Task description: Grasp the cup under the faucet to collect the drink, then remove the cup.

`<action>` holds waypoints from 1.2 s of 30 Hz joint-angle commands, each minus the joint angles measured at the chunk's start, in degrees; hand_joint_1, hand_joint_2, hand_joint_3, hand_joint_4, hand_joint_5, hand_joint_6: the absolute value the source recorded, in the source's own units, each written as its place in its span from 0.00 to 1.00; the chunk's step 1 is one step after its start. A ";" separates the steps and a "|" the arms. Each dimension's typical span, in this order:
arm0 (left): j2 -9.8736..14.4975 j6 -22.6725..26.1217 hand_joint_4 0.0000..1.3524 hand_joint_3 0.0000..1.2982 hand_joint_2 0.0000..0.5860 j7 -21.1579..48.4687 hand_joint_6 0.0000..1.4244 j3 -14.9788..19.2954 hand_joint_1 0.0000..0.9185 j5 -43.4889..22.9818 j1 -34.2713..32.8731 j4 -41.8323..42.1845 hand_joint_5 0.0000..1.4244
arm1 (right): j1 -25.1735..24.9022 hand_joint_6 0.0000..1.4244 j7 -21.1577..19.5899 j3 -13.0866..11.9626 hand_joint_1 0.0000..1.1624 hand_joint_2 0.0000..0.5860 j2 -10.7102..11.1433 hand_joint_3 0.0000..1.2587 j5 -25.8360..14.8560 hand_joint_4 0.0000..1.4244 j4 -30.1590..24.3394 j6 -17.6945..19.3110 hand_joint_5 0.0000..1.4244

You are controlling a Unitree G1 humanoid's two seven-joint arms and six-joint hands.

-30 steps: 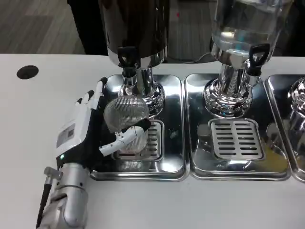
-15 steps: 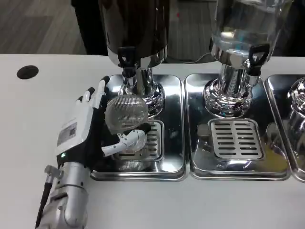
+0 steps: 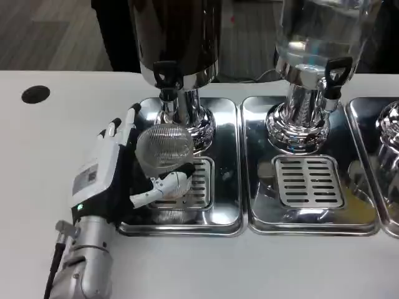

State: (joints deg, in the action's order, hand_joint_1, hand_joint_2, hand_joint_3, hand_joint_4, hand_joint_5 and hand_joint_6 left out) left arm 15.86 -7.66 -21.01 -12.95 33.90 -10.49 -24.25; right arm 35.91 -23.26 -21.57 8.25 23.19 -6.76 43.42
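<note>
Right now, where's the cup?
Head view, left of centre: the cup is held in the left robot hand over the left tray, just below the dark dispenser's faucet.

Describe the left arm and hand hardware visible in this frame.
Left forearm: silver metal casing, a black cable along its outer side. Left hand: white back carrying a label sticker and a small green light, black underside, fingers in white and black.

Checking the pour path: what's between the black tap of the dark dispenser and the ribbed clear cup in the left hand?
Nothing lies there in the head view: black tap, then the dispenser's chrome stem behind, then ribbed clear cup held by left hand.
</note>
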 commanded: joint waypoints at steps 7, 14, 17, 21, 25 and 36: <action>1.12 -1.27 0.00 0.00 0.06 0.99 0.00 0.85 0.34 -0.73 2.25 3.62 0.00 | -0.24 0.03 0.43 -0.02 0.52 1.00 -0.64 0.27 -0.15 0.17 -0.06 0.91 0.14; 1.13 -1.20 0.00 0.00 0.07 2.07 0.00 0.81 0.35 -0.72 4.05 8.25 0.00 | -0.14 0.03 0.58 -0.07 0.52 1.00 -0.92 0.27 -0.21 0.17 -0.02 1.03 0.14; 1.13 -0.88 0.00 0.00 0.07 2.79 0.00 1.07 0.35 -0.81 5.26 11.48 0.00 | -0.04 0.03 0.55 -0.12 0.52 1.00 -1.03 0.27 -0.24 0.17 0.15 1.16 0.14; 1.42 0.01 0.00 0.00 0.08 4.18 0.00 1.96 0.36 -1.11 7.42 17.23 0.00 | 0.25 0.03 0.52 -0.35 0.52 1.00 -1.19 0.27 -0.53 0.17 0.46 1.47 0.14; 1.51 1.09 0.00 0.00 0.09 6.50 0.00 4.04 0.36 -2.80 9.91 24.15 0.00 | 0.33 0.03 0.57 -0.43 0.52 1.00 -1.45 0.27 -0.77 0.17 0.62 1.54 0.14; 2.69 7.09 0.00 0.00 0.13 14.16 0.00 9.65 0.39 -4.10 13.36 37.26 0.00 | 0.89 0.03 0.79 -0.04 0.52 1.00 -2.79 0.27 -0.77 0.17 -0.53 1.54 0.14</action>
State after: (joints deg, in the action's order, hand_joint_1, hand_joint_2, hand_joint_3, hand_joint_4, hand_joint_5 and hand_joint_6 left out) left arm 18.07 -3.29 -9.31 -4.85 29.93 2.51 9.48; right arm 36.18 -22.69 -21.56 6.13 23.05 -6.44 44.20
